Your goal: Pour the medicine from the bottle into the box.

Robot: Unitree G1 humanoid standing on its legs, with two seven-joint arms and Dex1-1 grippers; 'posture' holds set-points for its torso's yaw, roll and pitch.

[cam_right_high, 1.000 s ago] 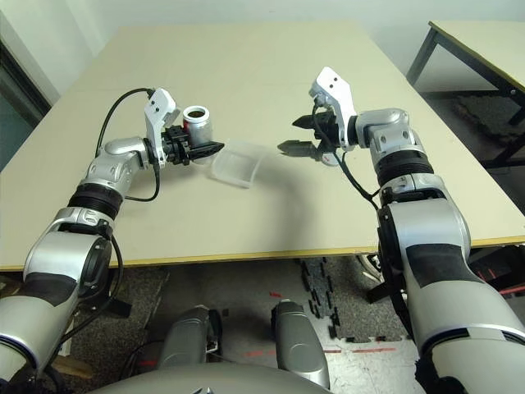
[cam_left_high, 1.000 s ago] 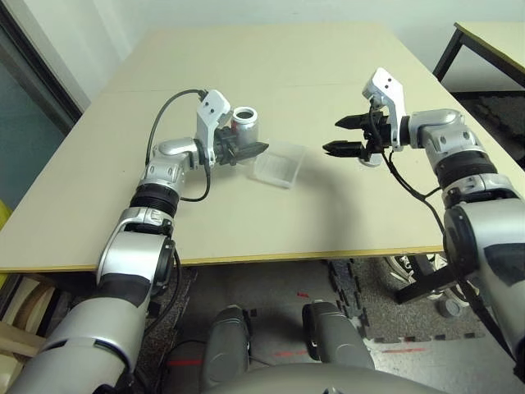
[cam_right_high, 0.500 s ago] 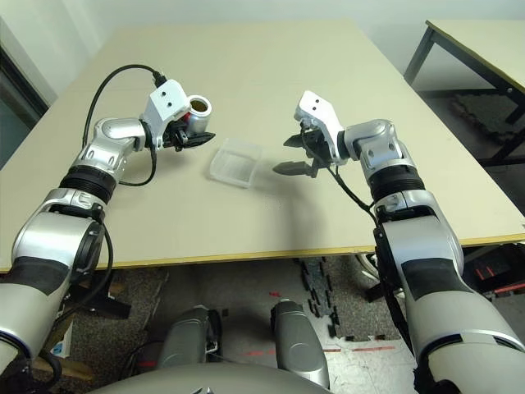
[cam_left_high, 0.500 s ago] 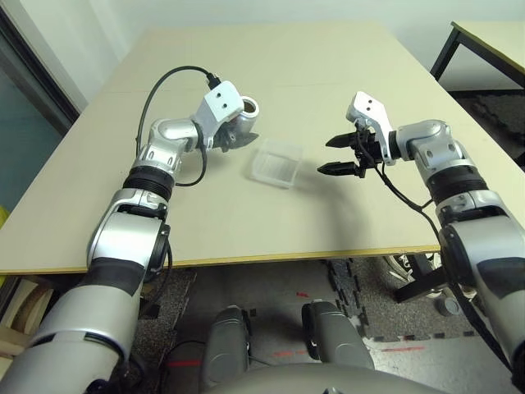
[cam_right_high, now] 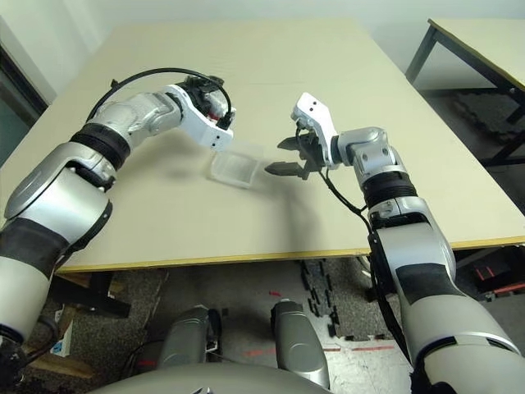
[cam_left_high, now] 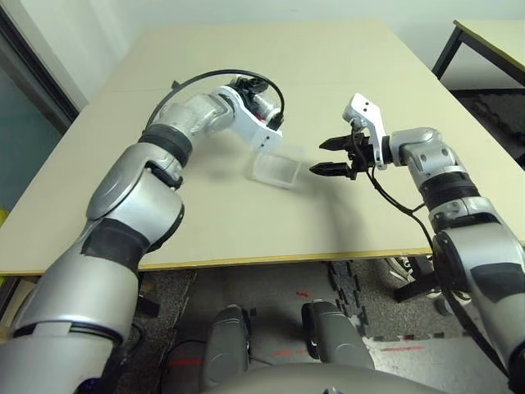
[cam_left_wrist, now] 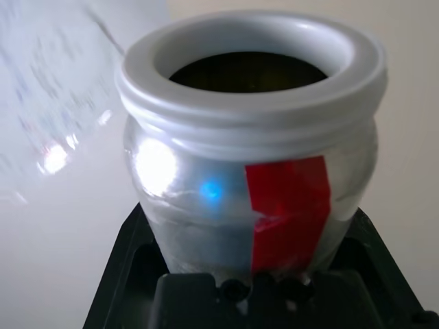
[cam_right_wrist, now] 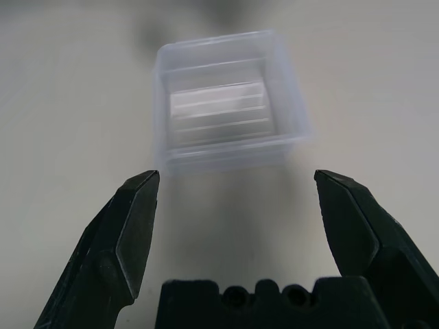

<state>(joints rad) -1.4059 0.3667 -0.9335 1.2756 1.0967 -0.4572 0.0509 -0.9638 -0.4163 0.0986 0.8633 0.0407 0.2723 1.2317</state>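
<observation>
Nearest, right of centre in the head views: right gripper (cam_left_high: 330,157), fingers spread wide and holding nothing, tips aimed at the near-right side of the box (cam_left_high: 274,169) and just short of it, not touching. In the right wrist view the same transparent tray (cam_right_wrist: 226,103) sits ahead between the two black fingers (cam_right_wrist: 134,226), upright on the table (cam_left_high: 344,74), with no pellets visible inside. At centre frame: the box itself, flat on the tabletop, roughly square with rounded corners. Just beyond it, toward upper left of centre: left gripper (cam_left_high: 264,115), arm rolled over, closed on the bottle (cam_left_high: 261,104), which hangs above the far-left edge of the box and appears tipped toward it. Left wrist view confirms the hold: silvery bottle (cam_left_wrist: 250,151) with red stripe seated between the black fingers, white rim open, dark interior, medicine itself too dim to make out; blurred clear plastic of the box in the upper left of that frame. Step in hand, by judgement: start of the pour, with bottle brought over the tray and tilting, nothing yet seen landing. Next move likely calls for further wrist roll to bring the mouth below level and squarely over the tray, slowly enough to keep tiny pellets from bouncing out; right gripper probably closes in to steady the light box against sliding.
</observation>
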